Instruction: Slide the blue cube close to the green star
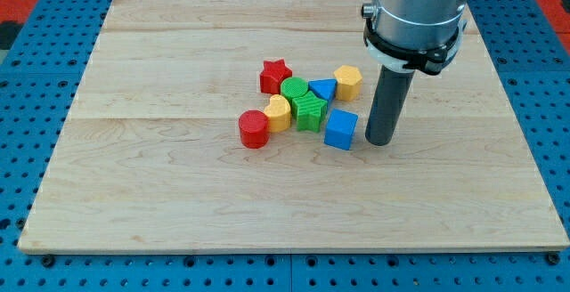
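A wooden surface (178,194) sits on a blue board with lots of little holes (36,60). The blocks are all bunched up near the middle of the wood.

The blue cube (340,129) is at the view's right end of the bunch. The green star (309,111) is just to its left, and the two look like they touch or almost touch. Above the green star is a green round block (294,87). A red star (276,76) is at the view's top left of the bunch. A blue triangle block (322,88) sits above the blue cube, and a yellow block with many sides (348,81) is next to it on the right. A yellow block (279,112) is on the left of the green star, and a red round block (254,129) is left of that.

The arm has no pincer, so nothing is held. It ends in a dark rod. My tip (380,141) is down on the wood, just to the right of the blue cube, very close to it. I cannot tell if it touches the cube.
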Tool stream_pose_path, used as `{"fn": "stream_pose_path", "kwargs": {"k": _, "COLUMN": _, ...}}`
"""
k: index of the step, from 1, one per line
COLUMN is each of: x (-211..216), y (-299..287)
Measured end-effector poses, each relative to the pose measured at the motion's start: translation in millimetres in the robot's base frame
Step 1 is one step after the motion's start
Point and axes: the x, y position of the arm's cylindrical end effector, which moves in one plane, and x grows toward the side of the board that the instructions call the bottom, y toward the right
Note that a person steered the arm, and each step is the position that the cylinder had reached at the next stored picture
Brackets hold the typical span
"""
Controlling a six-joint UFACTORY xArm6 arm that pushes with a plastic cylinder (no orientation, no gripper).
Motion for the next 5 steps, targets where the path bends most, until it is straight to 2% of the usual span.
{"fn": "stream_pose_path", "kwargs": {"k": 5, "x": 7, "y": -29}}
